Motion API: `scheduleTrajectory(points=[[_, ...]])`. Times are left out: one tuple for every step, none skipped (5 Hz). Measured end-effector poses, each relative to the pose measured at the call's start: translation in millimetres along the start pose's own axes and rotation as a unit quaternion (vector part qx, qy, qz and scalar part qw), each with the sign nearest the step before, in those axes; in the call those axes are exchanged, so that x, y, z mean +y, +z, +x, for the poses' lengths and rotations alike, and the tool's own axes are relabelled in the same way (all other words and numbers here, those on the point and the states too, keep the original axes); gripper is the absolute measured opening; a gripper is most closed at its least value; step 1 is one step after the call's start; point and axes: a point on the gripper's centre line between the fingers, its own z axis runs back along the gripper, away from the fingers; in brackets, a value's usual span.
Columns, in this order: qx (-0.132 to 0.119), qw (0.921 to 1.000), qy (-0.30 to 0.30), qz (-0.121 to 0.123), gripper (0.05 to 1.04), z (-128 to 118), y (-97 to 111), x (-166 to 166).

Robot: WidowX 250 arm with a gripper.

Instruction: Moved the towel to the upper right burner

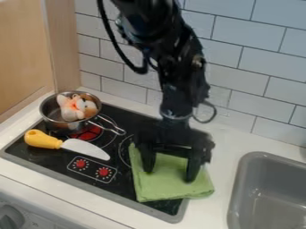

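The black gripper [170, 173] hangs over the right part of the stove, its two fingers spread apart and pointing down at the green towel [167, 190]. Folded roughly square, the towel lies on the stove's front right area, and its right side reaches over the stove edge to the counter. Both fingertips are over the towel; whether they touch it I cannot tell. The gripper's body covers the towel's back edge and the upper right of the black stove [128, 182].
A metal pot [51, 117] holding a soft orange and white toy stands on the back left burner. In front of it lies a knife [83, 147] with a yellow handle. A grey sink [263, 197] is at the right, and a tiled wall rises behind.
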Motion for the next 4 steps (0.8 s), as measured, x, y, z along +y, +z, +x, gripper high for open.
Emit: scheduleTrajectory(points=[[0.007, 1.0, -0.001, 0.002, 0.998, 2.4, -3.6, -1.4], [0.011, 0.9999, -0.002, 0.001, 0.999, 6.3, -4.8, -4.0], [0.008, 0.9999, -0.006, 0.003, 0.999, 7.5, -4.1, -2.9], [0.007, 1.0, -0.005, 0.005, 0.999, 9.9, -4.2, 2.7]])
